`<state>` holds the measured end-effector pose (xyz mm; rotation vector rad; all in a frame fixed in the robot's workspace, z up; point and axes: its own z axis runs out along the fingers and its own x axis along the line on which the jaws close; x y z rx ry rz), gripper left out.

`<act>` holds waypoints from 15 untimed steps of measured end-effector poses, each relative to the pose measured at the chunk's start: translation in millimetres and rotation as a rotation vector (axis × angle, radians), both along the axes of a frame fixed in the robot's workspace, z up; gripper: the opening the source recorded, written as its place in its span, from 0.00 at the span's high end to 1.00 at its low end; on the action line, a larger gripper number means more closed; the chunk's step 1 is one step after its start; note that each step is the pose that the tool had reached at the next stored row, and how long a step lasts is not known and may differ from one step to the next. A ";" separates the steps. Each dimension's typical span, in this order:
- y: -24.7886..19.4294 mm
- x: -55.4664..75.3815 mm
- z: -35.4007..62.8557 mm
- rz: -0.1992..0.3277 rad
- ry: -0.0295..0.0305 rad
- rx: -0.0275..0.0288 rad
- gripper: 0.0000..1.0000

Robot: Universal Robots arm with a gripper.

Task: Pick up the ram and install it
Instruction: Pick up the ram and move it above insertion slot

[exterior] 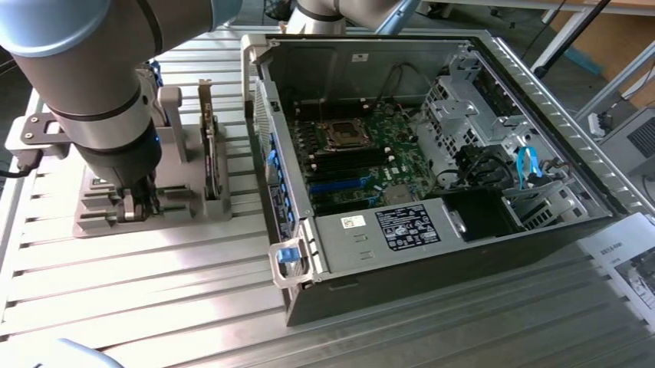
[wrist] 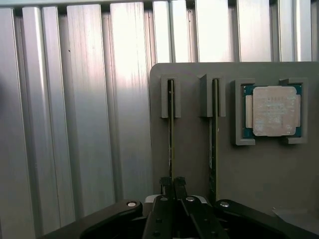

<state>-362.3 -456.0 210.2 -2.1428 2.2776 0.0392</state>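
Two thin green ram sticks stand on edge in slots of a grey holder (wrist: 194, 149). My gripper (wrist: 172, 180) is down over the middle of one ram stick (wrist: 171, 124), and its two fingers are pressed together with the stick's edge between them. The second ram stick (wrist: 214, 129) stands free in the slot beside it. In the exterior view my gripper (exterior: 133, 205) reaches down into the holder (exterior: 103, 222) on the exterior view's left, well apart from the open computer case (exterior: 440, 153).
A square silver processor chip (wrist: 271, 110) lies in a pocket of the holder beyond the second stick. A dark expansion card (exterior: 210, 146) stands upright in the holder beside my arm. The case's motherboard (exterior: 353, 165) lies exposed. Everything rests on a ribbed metal table (exterior: 153, 291).
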 end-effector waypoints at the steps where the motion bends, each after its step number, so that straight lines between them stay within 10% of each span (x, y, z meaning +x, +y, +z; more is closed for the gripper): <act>1: 0.0 0.0 0.6 0.000 0.0000 0.0000 0.88; 15: 0.0 0.0 20.6 0.000 0.0000 0.0001 0.88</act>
